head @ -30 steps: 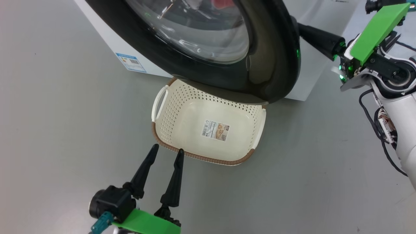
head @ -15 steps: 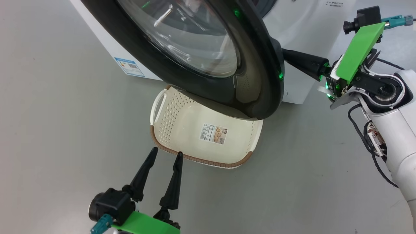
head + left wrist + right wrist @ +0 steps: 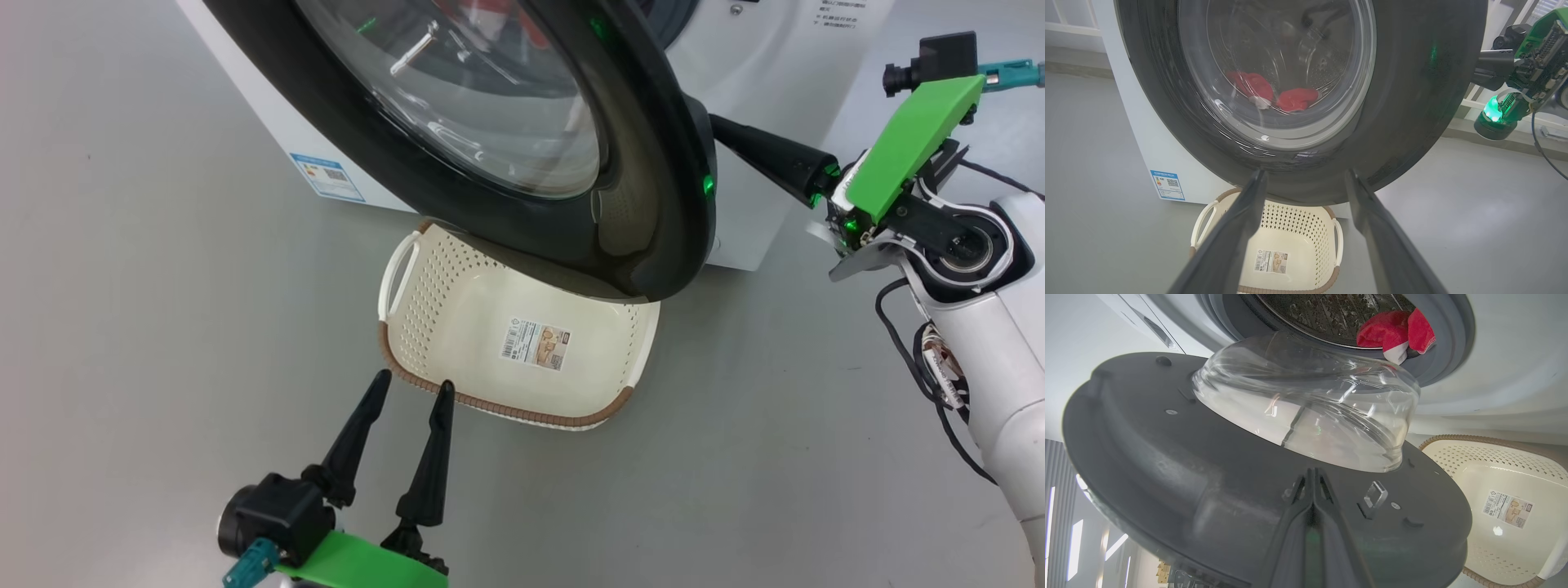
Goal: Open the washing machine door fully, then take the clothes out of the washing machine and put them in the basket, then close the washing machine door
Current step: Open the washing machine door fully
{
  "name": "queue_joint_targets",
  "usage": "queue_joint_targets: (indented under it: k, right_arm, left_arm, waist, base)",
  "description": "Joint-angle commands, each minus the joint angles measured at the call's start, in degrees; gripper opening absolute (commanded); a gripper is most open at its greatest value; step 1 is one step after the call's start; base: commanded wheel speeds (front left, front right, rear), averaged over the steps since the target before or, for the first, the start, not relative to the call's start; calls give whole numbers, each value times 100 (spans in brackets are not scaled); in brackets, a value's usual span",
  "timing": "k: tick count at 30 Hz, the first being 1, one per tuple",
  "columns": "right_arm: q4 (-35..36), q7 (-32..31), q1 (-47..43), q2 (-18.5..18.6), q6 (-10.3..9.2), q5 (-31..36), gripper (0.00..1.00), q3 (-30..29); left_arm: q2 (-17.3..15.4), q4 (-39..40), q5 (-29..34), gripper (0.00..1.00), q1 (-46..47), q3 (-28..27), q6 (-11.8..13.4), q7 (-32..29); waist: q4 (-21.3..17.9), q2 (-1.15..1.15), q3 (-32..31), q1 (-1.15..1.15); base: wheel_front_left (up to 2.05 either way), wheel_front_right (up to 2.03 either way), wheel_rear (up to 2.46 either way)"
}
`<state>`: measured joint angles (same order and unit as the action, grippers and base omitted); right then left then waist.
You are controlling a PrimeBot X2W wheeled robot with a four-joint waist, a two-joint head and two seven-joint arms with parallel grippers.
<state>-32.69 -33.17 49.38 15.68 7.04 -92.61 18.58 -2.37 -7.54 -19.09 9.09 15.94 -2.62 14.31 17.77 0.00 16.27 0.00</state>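
Head view: the large round washing machine door with a wide glossy black rim and a bulging clear glass window [image 3: 506, 114] stands partly open in the upper middle of the frame. It is swung out from the big white front-loading washing machine [image 3: 767, 82] behind it. Below the door, in the centre, the small cream-white perforated plastic basket with a brown woven-look rim [image 3: 424, 286] sits on the grey floor [image 3: 163, 327]. The lower edge of the door covers its far side, and a paper label [image 3: 535, 343] lies on its bottom. At the lower left, the left gripper [image 3: 414, 380] has its two dark fingers spread apart with nothing between them, the tips just beside the near rim of the basket. From the right, the right gripper [image 3: 722, 131] reaches behind the door rim. In the right wrist view its fingers are pressed together, pinching nothing, with the tips at the dark inner face of the door; whether they touch it I cannot tell. The bright red clothes with white trim [image 3: 1392, 332] lie inside the perforated steel drum [image 3: 1331, 310], at the top of that view.
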Motion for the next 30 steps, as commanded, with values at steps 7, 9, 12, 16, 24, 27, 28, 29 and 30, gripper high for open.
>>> queue_joint_targets:
  k: [7, 9, 12, 16, 24, 27, 28, 29, 30]
  right_arm:
    - [293, 272, -355, 26, 45, 199, 0, -104]
    - [363, 306, -501, 39, 45, 200, 0, -120]
    - [478, 363, -772, 79, 45, 230, 0, -121]
    - [593, 448, -1048, 124, 45, 281, 0, -115]
    - [948, 912, -1749, 262, 45, 537, 44, -64]
    - [1024, 1115, -2059, 293, 45, 597, 60, -27]
    - [1044, 1178, -2167, 293, 45, 592, 67, -25]
    - [1062, 1241, -2276, 299, 45, 592, 76, -20]
    - [1078, 1300, -2384, 302, 45, 595, 87, -9]
  left_arm:
    - [-51, 103, 134, 100, -130, -306, -65, 69]
    - [-51, 87, 159, 100, -141, -341, -79, 69]
    - [-51, 58, 200, 100, -160, -411, -104, 69]
    - [-51, 39, 245, 100, -187, -495, -133, 69]
    - [-51, -8, 343, 100, -226, -708, -209, 69]
    - [-51, -31, 369, 100, -249, -784, -234, 69]
    - [-51, -37, 376, 100, -260, -807, -242, 69]
    - [-51, -44, 381, 100, -273, -828, -249, 69]
    - [-51, -48, 386, 100, -286, -856, -254, 69]
  waist:
    - [-136, 0, -110, 0]
    - [-181, 0, -142, 0]
    - [-261, 0, -196, 0]
    - [-352, 0, -235, 0]
    - [-599, 0, -258, 0]
    - [-685, 0, -290, 0]
    - [-713, 0, -306, 0]
    - [-736, 0, -320, 0]
    - [-767, 0, -336, 0]
  base:
    - [0, 0, 0]
    - [0, 0, 0]
    - [0, 0, 0]
    - [0, 0, 0]
    - [0, 0, 0]
    - [0, 0, 0]
    - [0, 0, 0]
    - [0, 0, 0]
    - [0, 0, 0]
